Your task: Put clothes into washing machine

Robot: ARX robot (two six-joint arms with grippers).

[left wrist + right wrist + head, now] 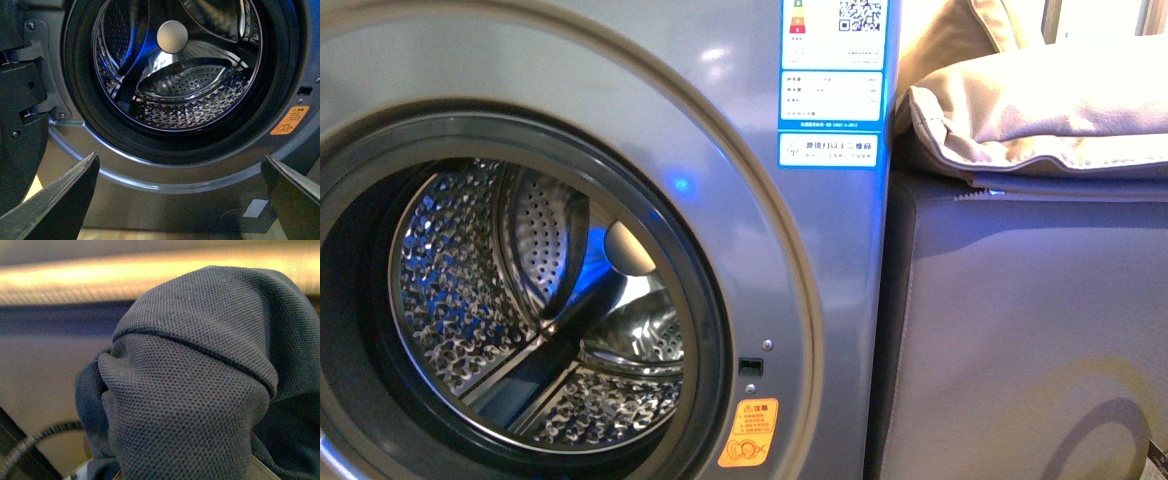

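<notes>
The silver-grey washing machine (740,200) fills the left of the front view, its round porthole open onto the perforated steel drum (520,310). Neither arm shows there. In the left wrist view the drum (185,85) lies straight ahead above my left gripper (180,172), which is open with nothing between its dark fingers (65,195). The right wrist view is filled by the clothes (200,385), a bunched grey-blue knit fabric with a dark seam, and my right gripper is shut on it, its fingers hidden under the cloth.
A beige-grey sofa side (1020,330) stands right of the machine, with a beige cushion (1040,100) on top. An orange warning sticker (750,432) and blue-white labels (830,90) mark the machine's front. The open door's hinge (35,85) sits beside the porthole.
</notes>
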